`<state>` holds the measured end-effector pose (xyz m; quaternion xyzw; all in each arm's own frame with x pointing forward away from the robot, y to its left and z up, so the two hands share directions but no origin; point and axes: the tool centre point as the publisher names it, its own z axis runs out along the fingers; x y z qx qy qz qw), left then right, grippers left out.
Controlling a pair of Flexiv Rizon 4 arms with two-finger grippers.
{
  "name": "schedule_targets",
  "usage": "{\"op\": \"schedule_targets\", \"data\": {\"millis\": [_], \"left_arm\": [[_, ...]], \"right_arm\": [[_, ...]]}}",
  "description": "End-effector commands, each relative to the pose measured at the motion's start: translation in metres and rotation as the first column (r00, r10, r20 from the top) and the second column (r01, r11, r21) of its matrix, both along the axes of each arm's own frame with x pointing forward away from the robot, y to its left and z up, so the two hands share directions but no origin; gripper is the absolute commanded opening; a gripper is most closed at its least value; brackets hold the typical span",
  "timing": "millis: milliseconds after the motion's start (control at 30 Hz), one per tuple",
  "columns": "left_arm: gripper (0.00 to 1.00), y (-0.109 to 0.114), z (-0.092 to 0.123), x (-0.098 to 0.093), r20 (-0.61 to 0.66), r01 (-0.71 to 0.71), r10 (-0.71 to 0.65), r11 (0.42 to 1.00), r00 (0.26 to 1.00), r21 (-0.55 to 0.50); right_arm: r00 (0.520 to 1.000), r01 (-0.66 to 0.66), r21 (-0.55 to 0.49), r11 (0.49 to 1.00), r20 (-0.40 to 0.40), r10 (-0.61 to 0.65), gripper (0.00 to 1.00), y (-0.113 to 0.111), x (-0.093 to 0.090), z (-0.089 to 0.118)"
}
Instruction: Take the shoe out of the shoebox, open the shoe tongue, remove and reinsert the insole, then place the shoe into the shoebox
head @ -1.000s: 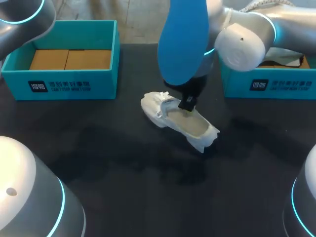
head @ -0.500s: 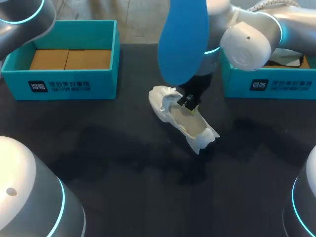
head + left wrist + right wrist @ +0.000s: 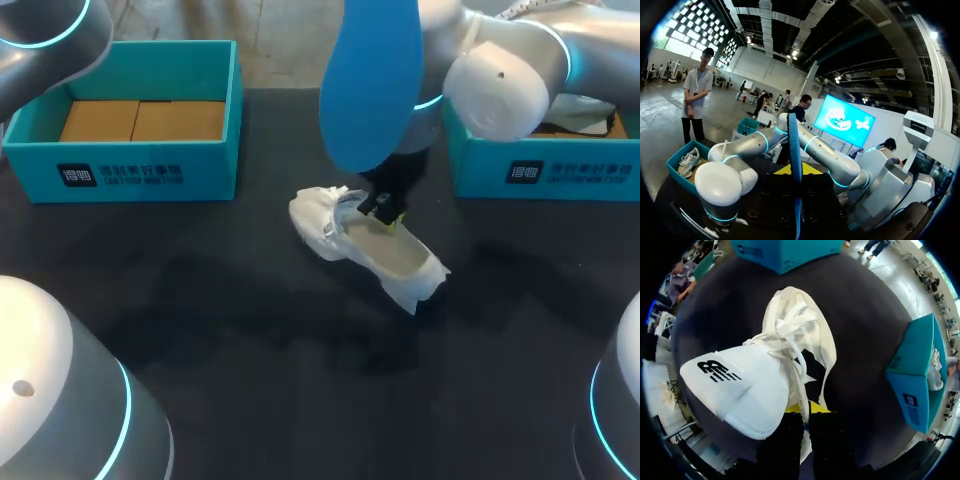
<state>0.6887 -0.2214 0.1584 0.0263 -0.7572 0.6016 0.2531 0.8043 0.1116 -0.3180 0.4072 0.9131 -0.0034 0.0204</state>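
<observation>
Insole is hanging above the shoe, clamped in my left gripper. My right gripper is pinching the shoe's opening, nearly closed; I'm judging toe-first entry safest.

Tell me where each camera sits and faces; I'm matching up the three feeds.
Head: above and behind, looking down on the black table; left arm, right arm show.
Left wrist: faces the edge-on blue insole; right arm shows.
Right wrist: looks down on the white shoe; right gripper shows.
Shared: head also sees the white shoe.
</observation>
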Motion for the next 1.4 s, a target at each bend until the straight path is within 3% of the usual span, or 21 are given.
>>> {"op": "schedule_targets", "data": {"millis": [33,67,167,467,667,833,1100,1400], "left_arm": [[0.00,-0.001,0.000,0.001,0.000,0.001,-0.001,1.000,1.000,0.002],[0.00,-0.001,0.000,0.001,0.000,0.001,-0.001,1.000,1.000,0.002],[0.00,-0.001,0.000,0.001,0.000,0.001,-0.001,1.000,1.000,0.002],[0.00,-0.001,0.000,0.001,0.000,0.001,-0.001,1.000,1.000,0.002],[0.00,-0.001,0.000,0.001,0.000,0.001,-0.001,1.000,1.000,0.002],[0.00,-0.001,0.000,0.001,0.000,0.001,-0.001,1.000,1.000,0.002],[0.00,-0.001,0.000,0.001,0.000,0.001,-0.001,1.000,1.000,0.002],[0.00,-0.001,0.000,0.001,0.000,0.001,-0.001,1.000,1.000,0.002]], "right_arm": [[0.992,0.116,0.042,0.992,-0.060,-0.114,0.00,-0.002,0.002,-0.006],[0.975,0.210,0.064,0.976,-0.091,-0.204,0.00,-0.004,-0.001,-0.005],[0.942,0.323,0.077,0.943,-0.120,-0.313,0.00,-0.009,-0.008,-0.003],[0.857,0.510,0.159,0.845,-0.180,-0.484,0.00,-0.018,-0.034,0.002],[0.819,0.573,0.241,0.784,-0.209,-0.534,0.00,-0.020,-0.042,0.010],[0.815,0.579,0.245,0.778,-0.207,-0.541,0.00,-0.017,-0.043,0.012],[0.848,0.529,0.279,0.802,-0.225,-0.481,0.00,-0.010,-0.040,0.009],[0.866,0.490,0.318,0.811,-0.279,-0.414,0.00,-0.006,-0.036,-0.005]]}}
